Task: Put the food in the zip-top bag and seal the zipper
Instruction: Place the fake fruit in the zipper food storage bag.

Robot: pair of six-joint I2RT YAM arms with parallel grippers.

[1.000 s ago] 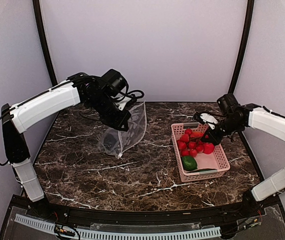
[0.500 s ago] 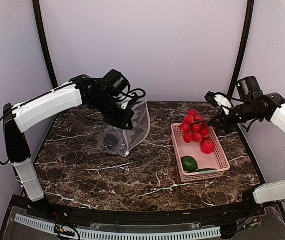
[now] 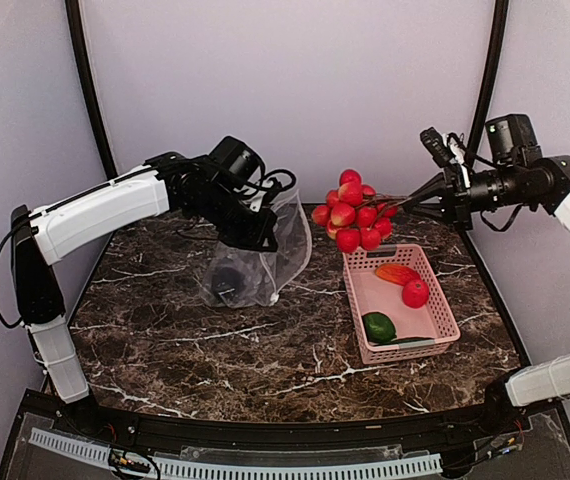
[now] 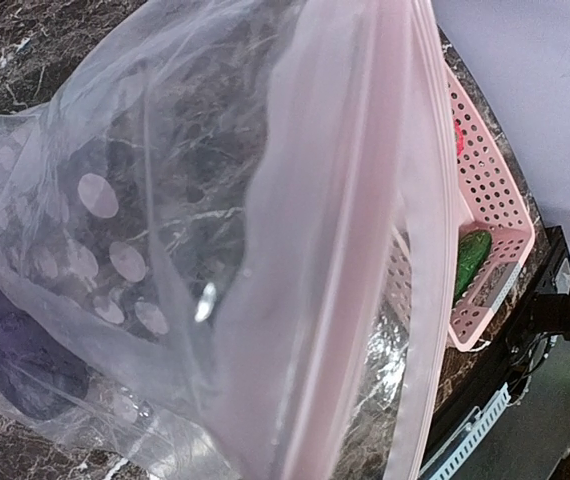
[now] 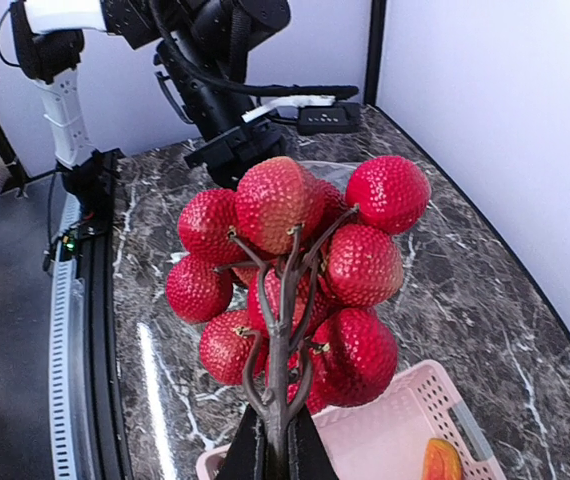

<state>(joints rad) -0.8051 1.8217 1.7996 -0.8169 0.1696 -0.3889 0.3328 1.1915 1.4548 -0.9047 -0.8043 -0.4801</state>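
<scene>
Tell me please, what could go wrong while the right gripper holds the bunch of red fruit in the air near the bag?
1. The right gripper pinches the bunch of red fruit only by its thin stem, so the bunch may swing, slip out and fall on the table.
2. The left gripper holds the bag by one edge. The mouth looks slack, so the wide bunch could catch on its rim.

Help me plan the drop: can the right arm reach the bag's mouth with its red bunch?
Probably yes: the right gripper holds the red bunch aloft by its stem, the left gripper holds the zip-top bag up, and nothing stands between them. Its mouth's width is unclear.
</scene>
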